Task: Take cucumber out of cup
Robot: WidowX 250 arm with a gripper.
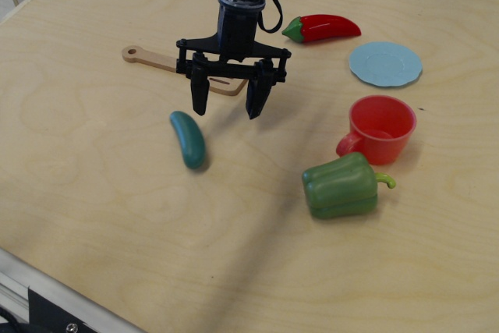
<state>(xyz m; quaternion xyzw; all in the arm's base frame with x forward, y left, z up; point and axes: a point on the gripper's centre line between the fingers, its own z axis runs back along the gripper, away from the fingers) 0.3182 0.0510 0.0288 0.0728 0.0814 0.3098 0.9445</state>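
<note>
So the cucumber (188,139) is lying flat on the desk (117,216), well apart from the red cup (382,128), which sits upright next to the bell pepper (341,185). The gripper (228,103) hangs just above and right of it, fingers spread wide with nothing in them.

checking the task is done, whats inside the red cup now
Nothing shows inside the cup: only its bare red inner wall and floor. The near part of the floor is covered by the front rim. The cucumber lies on the table, under the open end effector.
</note>
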